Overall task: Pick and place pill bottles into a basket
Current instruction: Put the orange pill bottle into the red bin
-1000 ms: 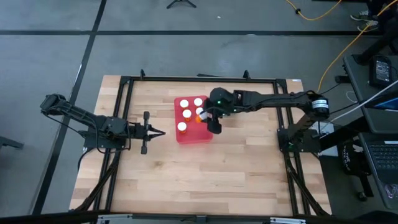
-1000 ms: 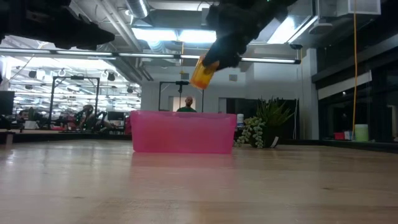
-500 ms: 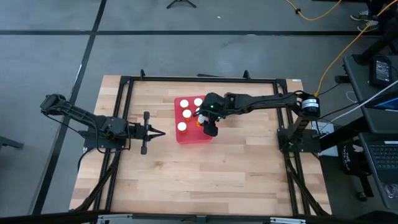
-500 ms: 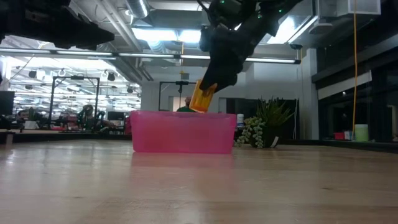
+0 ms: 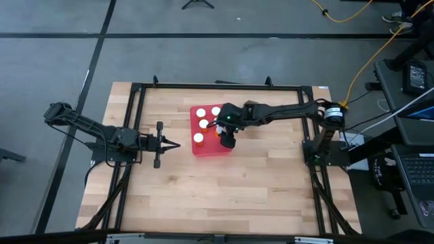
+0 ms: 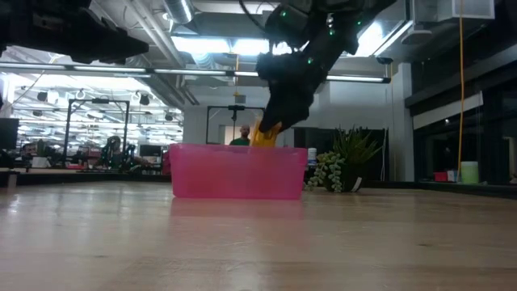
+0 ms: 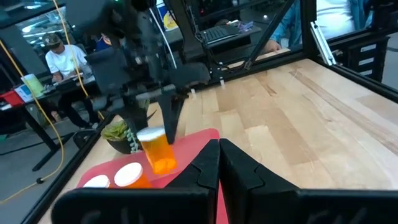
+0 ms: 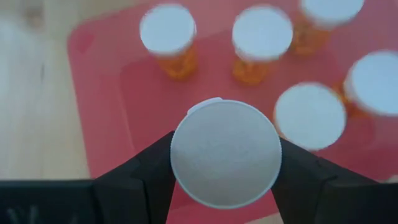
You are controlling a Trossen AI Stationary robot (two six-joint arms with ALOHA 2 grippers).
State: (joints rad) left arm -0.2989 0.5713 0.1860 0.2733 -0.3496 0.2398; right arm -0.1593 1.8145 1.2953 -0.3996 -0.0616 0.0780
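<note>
Counter (image 5: 203, 190): pale wood planks, visible grain, smooth satin finish with a soft sheen in the low view. Frame around it (image 5: 135, 108): black metal bars, matt. Basket (image 6: 238, 171): pink-red plastic, translucent walls in the low view, smooth, slightly glossy. Pill bottles (image 8: 168, 38): orange translucent plastic bodies, white matt plastic caps. Held pill bottle (image 8: 225, 152): cap face finely textured, matt white. Right end effector (image 8: 225, 186): fingers black matt plastic, gripping the cap's sides. Left end effector (image 7: 217, 163): same black matt fingers, smooth faces. Both arms dark, matt housings. Floor (image 5: 203, 54): grey, dull, looks like carpet or concrete, can't tell which.
</note>
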